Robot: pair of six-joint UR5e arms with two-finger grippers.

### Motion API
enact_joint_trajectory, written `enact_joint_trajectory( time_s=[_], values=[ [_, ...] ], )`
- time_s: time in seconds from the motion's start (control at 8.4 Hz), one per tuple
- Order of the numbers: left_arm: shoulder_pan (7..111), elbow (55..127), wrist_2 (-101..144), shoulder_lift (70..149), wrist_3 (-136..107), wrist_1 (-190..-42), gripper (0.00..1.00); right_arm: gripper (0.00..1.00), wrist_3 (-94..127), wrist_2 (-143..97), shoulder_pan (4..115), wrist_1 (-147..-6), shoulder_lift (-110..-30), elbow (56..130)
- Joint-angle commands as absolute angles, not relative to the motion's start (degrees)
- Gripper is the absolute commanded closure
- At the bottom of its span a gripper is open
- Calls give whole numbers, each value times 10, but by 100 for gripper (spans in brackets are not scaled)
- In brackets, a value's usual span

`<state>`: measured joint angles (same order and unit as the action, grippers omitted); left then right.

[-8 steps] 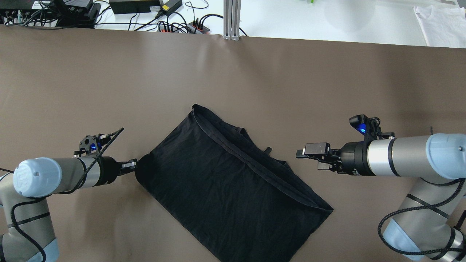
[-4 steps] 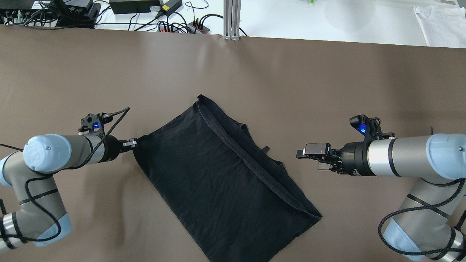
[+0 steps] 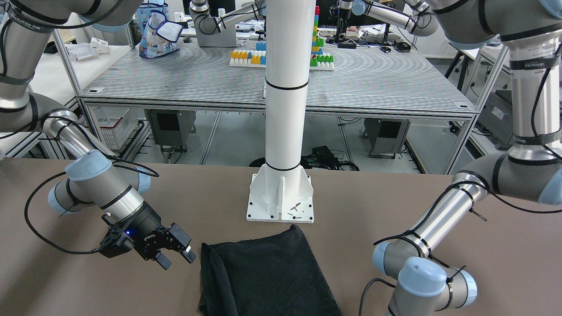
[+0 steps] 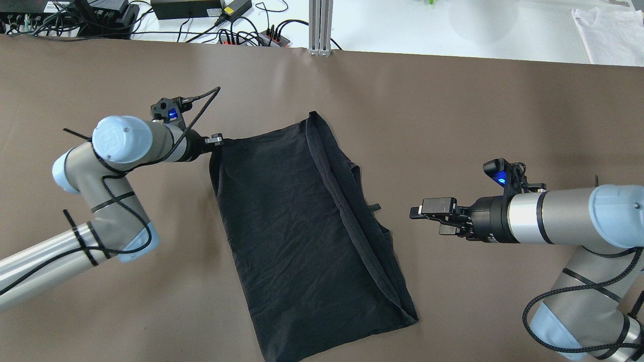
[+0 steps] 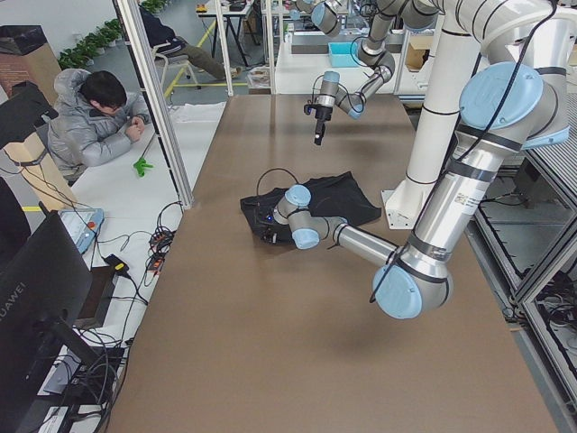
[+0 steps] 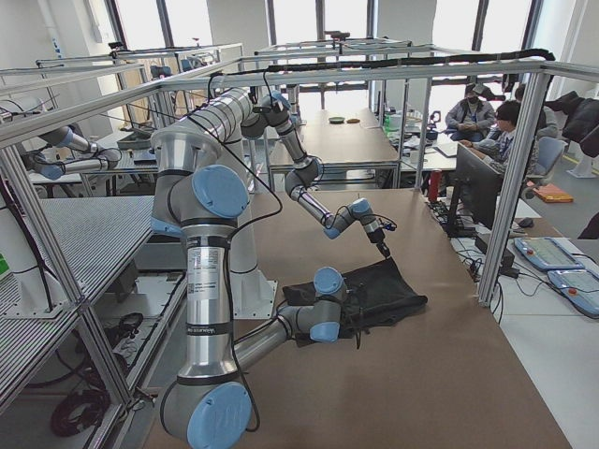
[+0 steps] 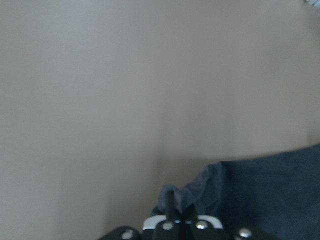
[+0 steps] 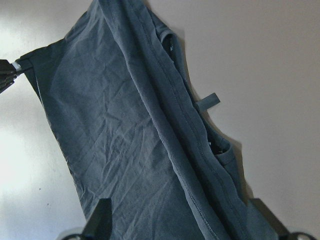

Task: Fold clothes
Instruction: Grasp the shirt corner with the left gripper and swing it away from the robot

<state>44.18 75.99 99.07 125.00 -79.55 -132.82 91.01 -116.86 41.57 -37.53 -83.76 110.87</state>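
Observation:
The black garment [image 4: 297, 226] lies flat on the brown table, folded double, its long axis running from far left to near right. My left gripper [image 4: 217, 138] is shut on its far left corner; the left wrist view shows the bunched corner [image 7: 185, 192] pinched between the fingers. My right gripper [image 4: 425, 216] is open and empty, hovering just right of the garment's hemmed edge. The right wrist view looks down on the garment [image 8: 135, 140] between its spread fingers [image 8: 102, 217]. In the front-facing view the garment [image 3: 268, 272] lies in front of the pole, with the right gripper [image 3: 175, 250] beside it.
A white pole stands on a base plate [image 3: 281, 197] at the table's robot-side edge. Cables and power strips [image 4: 241, 35], an aluminium post [image 4: 320, 25] and a white cloth [image 4: 609, 35] lie beyond the far edge. A seated person [image 5: 90, 117] is off the table.
My left gripper has pulled the garment's corner away from the robot and to the right, swinging the whole garment round. The right arm has not moved.

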Motion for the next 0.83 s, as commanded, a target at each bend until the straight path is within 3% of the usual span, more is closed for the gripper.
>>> enact_joint_trajectory(
  time_s=[0.0,0.48,0.6,0.71],
  values=[
    [447,673,986,1337,-791,-1330,100,5,911,-1169,416,-375,-838,1109],
    [446,631,959,1361,-778,-1332,100,5,911,-1169,416,-376,-837,1108],
    [446,628,953,1365,-772,-1332,83,5,910,-1169,416,-376,-836,1108],
    [446,628,934,1368,-771,-1332,1,5,910,-1169,415,-376,-832,1109]
  ],
)
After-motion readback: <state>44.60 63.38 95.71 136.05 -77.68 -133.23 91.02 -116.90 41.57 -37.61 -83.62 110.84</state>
